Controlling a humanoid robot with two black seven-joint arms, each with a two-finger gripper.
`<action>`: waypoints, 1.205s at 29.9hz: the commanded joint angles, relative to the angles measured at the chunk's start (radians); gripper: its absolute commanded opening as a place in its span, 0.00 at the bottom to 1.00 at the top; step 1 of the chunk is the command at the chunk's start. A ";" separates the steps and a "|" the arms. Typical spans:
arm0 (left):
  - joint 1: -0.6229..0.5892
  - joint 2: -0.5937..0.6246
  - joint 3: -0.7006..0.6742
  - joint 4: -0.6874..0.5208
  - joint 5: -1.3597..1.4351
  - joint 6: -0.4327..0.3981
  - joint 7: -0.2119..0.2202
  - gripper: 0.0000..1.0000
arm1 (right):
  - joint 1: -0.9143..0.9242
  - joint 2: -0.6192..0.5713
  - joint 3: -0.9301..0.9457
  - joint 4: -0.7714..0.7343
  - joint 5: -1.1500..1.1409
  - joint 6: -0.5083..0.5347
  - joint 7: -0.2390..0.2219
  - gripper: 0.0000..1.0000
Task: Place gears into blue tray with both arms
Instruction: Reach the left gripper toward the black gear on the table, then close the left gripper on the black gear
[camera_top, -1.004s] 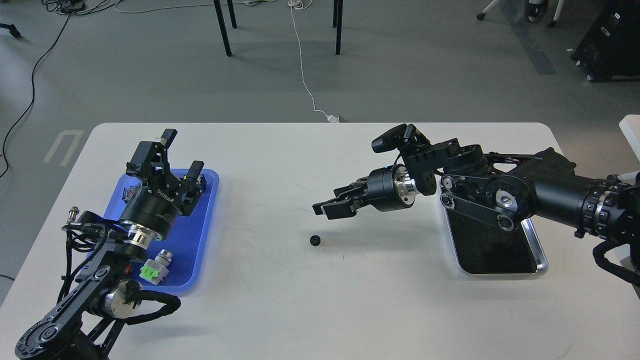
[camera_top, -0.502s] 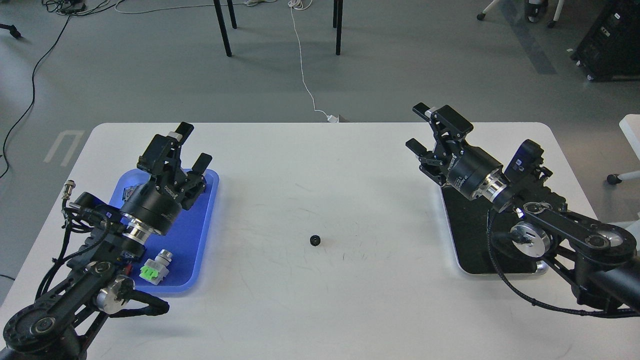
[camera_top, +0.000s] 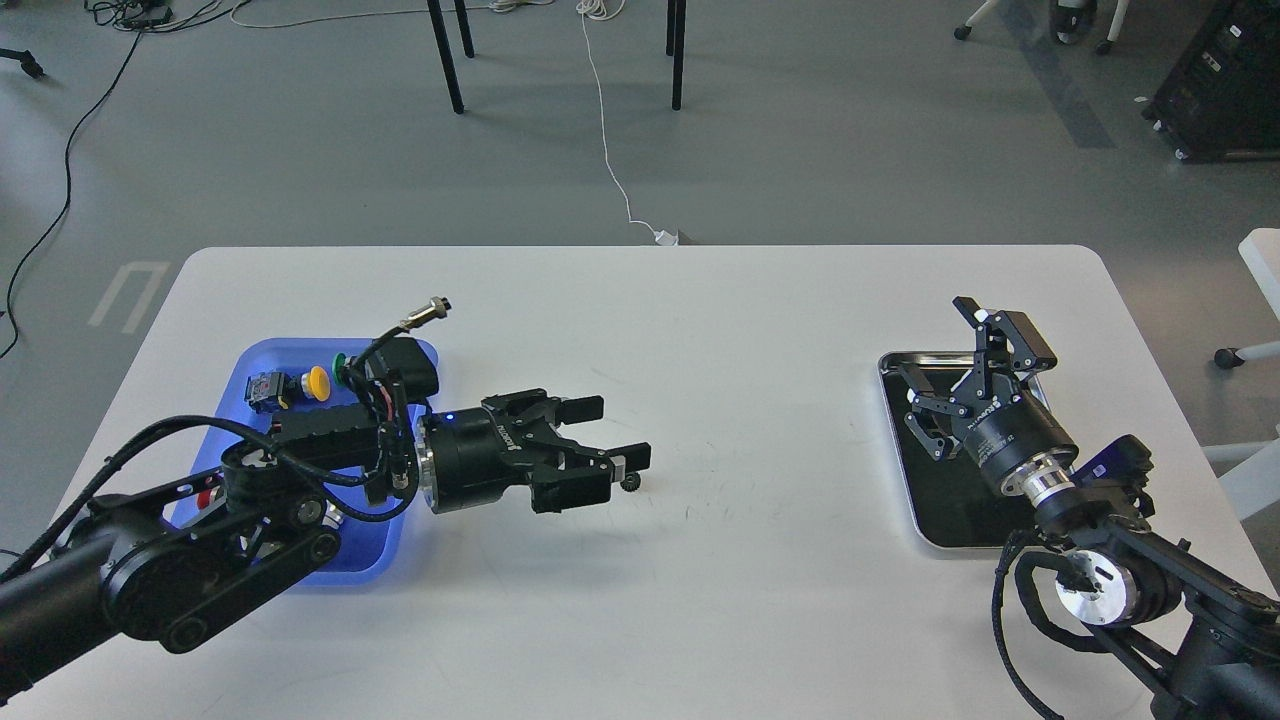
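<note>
At the table's (camera_top: 700, 300) left edge the blue tray (camera_top: 262, 357) holds a yellow-capped switch (camera_top: 312, 382); the left arm crosses over it, its gripper (camera_top: 615, 437) reaching rightward with fingers spread, nothing grasped; the gear (camera_top: 631, 483) lies on the table well below the lower fingertip; far right, the right gripper (camera_top: 940, 345) hangs released above the metal tray (camera_top: 900, 470).

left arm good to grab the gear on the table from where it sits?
Not yet. The left gripper is open, jaws spread, with the gear well below its near finger on the bare white table. Nothing lies between them; it must still turn to point down and descend.
</note>
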 joint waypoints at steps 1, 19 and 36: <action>-0.147 -0.041 0.141 0.064 0.158 0.000 0.000 0.98 | -0.002 0.000 0.001 0.000 0.000 0.000 0.000 0.97; -0.307 -0.221 0.384 0.368 0.158 0.006 0.000 0.77 | 0.005 -0.005 0.004 0.000 -0.001 -0.001 0.000 0.97; -0.280 -0.246 0.384 0.402 0.158 0.006 0.000 0.50 | 0.005 -0.003 -0.001 0.000 -0.001 -0.009 0.000 0.97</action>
